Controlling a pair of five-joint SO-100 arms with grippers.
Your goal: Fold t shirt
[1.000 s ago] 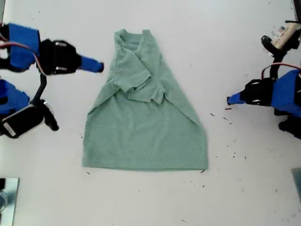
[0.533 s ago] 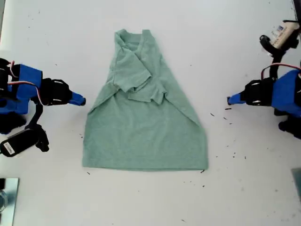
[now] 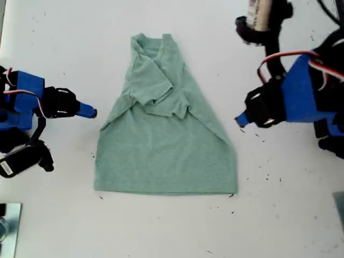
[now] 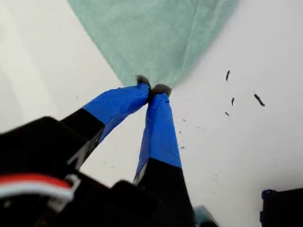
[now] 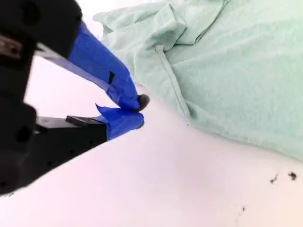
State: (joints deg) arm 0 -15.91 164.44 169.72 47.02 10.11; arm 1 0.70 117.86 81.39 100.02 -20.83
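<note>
The t shirt lies flat mid-table, sleeves folded inward, hem toward the exterior view's bottom; my first gripper, jaws pinched together on nothing, hovers just off a bottom corner of the shirt; my second gripper, likewise closed and empty, sits beside the garment's side edge, apart from it.

White table w/ dark specks.

Bright even overhead light, washed-out white table, soft shadows, motion blur
</note>
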